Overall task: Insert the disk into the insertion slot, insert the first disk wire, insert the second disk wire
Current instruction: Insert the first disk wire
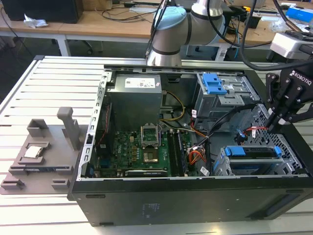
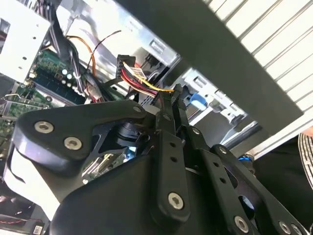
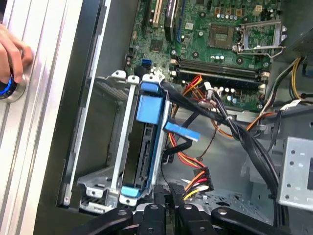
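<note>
Place: a robotics lab or electronics workshop.
Landmark: an open computer case, its motherboard bared, lying on a slatted aluminium table.
Behind the case: my arm's base, then wooden workbenches strewn with cables.
Beside the case, at the exterior view's left: a grey fixture tray.
Next to the case, in the first wrist view: a person's hand on a blue-lit button.

Your exterior view overlooks the whole open case from above. Both wrist views, close inside, share the wire bundle.
</note>
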`<state>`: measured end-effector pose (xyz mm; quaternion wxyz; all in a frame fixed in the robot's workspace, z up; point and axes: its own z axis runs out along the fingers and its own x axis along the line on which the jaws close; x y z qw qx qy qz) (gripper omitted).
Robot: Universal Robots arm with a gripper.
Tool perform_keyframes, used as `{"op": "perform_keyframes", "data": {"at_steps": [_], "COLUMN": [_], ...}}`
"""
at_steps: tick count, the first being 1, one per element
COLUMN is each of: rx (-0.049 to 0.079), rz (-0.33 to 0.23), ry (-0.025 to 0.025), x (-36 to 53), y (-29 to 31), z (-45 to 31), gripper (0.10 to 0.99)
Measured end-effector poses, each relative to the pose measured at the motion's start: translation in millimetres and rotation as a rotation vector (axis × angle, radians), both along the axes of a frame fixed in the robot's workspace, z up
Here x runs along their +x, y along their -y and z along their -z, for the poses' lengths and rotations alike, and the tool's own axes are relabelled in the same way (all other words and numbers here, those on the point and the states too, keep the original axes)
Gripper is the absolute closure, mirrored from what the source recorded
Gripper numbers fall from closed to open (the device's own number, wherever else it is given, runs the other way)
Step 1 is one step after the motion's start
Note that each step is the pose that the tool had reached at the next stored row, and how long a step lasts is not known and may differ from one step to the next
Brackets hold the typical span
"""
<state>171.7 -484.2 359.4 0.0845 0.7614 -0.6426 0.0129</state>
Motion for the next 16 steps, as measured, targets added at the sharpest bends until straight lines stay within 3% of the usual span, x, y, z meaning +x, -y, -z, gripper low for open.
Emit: {"op": "perform_keyframes", "data": {"at_steps": [5,8,13,15,16], "rx": [0.0,0.002,0.011,0.073,0.081], "rz": [0.0,0.0,0.067,0.107,0.113], "ry": [0.0,0.0,0.0,-0.0023,-0.0024], "x": [-11.5,-12.7,-12.7,-12.6,-12.7], "y": [8.3,23.0,25.2,25.1,25.7], "z": [7.0,10.2,11.2,11.3,11.3], "gripper": [0.918,0.918,0.918,0.918,0.918]}}
